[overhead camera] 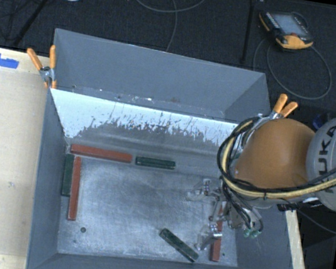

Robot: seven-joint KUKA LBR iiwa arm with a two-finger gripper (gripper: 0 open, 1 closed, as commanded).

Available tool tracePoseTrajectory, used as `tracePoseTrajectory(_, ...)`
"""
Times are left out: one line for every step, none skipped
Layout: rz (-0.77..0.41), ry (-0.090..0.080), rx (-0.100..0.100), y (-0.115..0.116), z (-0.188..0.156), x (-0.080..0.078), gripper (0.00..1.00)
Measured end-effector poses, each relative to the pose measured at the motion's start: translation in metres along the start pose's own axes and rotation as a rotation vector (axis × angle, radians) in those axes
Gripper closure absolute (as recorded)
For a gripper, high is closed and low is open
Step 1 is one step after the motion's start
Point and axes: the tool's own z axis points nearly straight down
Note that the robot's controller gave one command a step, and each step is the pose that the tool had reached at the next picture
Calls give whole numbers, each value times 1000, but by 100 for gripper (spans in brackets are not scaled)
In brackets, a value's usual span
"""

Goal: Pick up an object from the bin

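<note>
The hand (pixel 211 236) hangs over a red stick (pixel 216 252) at the bin's (pixel 164 79) lower right.

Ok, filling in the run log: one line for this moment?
gripper: over red stick, view's lower right of bin | beside it: dark green stick | grasp: cannot tell

The grey bin (pixel 158 78) is viewed from above and somewhat to one side, so that all four walls are taken in. The arm (pixel 332 161) is framed at the right edge.
</note>
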Motion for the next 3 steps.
tracePoseTrajectory(42, -14, 1, 21, 93, 21, 100)
tracePoseTrajectory(41, -14, 1, 21, 93, 21, 100)
tracePoseTrajectory(20, -3, 1, 39, -58, 10, 100)
